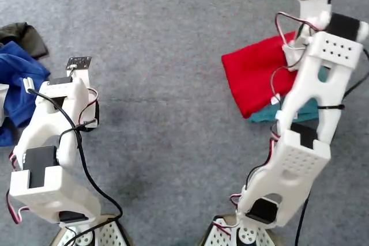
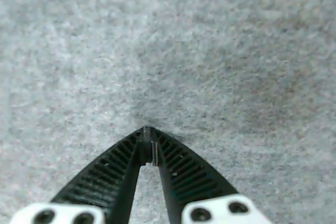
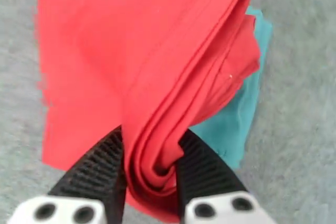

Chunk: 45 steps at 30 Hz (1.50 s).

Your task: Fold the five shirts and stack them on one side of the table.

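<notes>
Closest to us in the high view are the two white arms, and we take them from the left. At the far left edge of the grey table (image 1: pixel 173 56) we see a crumpled blue shirt (image 1: pixel 20 87) with a dark garment (image 1: pixel 23 36) bunched just behind it, touching it. A sliver of white cloth (image 1: pixel 2 103) shows at the very border beside the blue one; we cannot tell what it is. The left arm (image 1: pixel 49 142) stands just beside this heap, its body overlapping the blue shirt's near edge from our angle. The left gripper (image 2: pixel 147 145) is clenched with nothing in it: its black ribbed fingers (image 2: pixel 113 174) meet at the tips, pointing down at bare grey felt, apart from the heap.

Across the open middle of the table we come to the red shirt (image 1: pixel 253 76), folded into a rough rectangle on the right side. It lies on top of a teal shirt (image 1: pixel 271 113), which peeks out along its near and right edges. The right arm (image 1: pixel 305 136) stretches over both, hiding their right-hand part from above. The right gripper (image 3: pixel 152 140) is grasping the red shirt: a thick roll of folded layers is pinched between its fingers, and the rest of the red cloth spreads away from the grip, with the teal cloth showing underneath.
</notes>
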Each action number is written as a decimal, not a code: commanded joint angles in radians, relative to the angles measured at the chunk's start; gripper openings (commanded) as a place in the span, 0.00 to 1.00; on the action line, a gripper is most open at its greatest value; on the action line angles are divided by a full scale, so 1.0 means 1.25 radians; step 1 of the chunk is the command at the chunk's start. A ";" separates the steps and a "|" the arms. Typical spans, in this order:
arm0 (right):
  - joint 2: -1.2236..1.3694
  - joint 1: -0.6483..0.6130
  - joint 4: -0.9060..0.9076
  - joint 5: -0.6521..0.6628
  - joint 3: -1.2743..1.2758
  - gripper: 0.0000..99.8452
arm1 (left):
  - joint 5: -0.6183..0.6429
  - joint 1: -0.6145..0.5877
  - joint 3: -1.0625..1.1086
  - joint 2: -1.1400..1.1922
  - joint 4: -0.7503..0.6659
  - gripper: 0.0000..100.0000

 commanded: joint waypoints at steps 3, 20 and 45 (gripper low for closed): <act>0.030 0.052 -0.004 0.020 -0.041 0.02 | -0.005 -0.006 0.002 -0.015 -0.002 0.03; 0.040 0.140 -0.004 0.077 -0.034 0.42 | -0.005 -0.006 0.003 -0.015 -0.001 0.03; 0.355 0.076 -0.291 -0.153 -0.058 0.07 | 0.001 -0.006 0.007 -0.015 -0.002 0.03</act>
